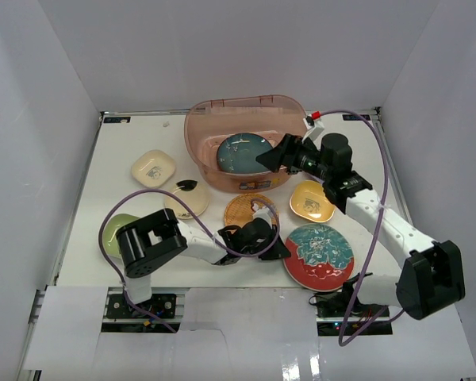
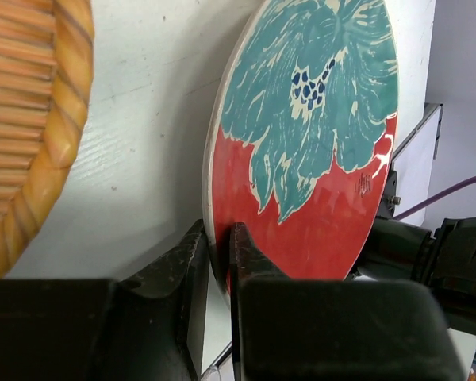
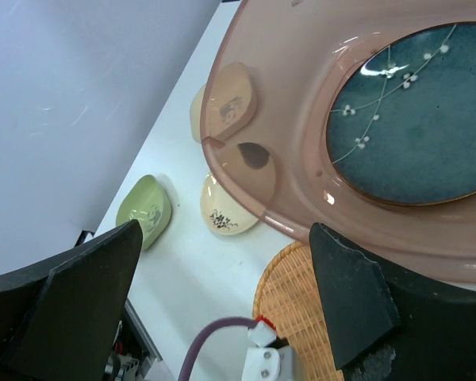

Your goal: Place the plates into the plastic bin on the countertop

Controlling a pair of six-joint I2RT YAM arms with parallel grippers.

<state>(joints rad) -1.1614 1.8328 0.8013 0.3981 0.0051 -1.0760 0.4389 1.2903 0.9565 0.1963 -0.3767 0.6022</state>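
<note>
Bright, even overhead light fills the white enclosure; shadows on the tabletop [image 1: 135, 143] are soft and short. The near ledge [image 1: 301, 361] glares. In the wrist views the left end effector [image 2: 220, 258] is dark and blurred (too close to focus), the red plate [image 2: 317, 230] shows a small sheen, and the bin [image 3: 254, 182] carries pinpoint highlights.

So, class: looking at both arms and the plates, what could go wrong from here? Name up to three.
1. The left claw pinches the red flowered plate only by its rim; it may slip or tilt on lifting.
2. The orange woven plate lies close by; a swinging plate could knock it.
3. The right claw hangs open at the bin, so the arms could clash there.
</note>
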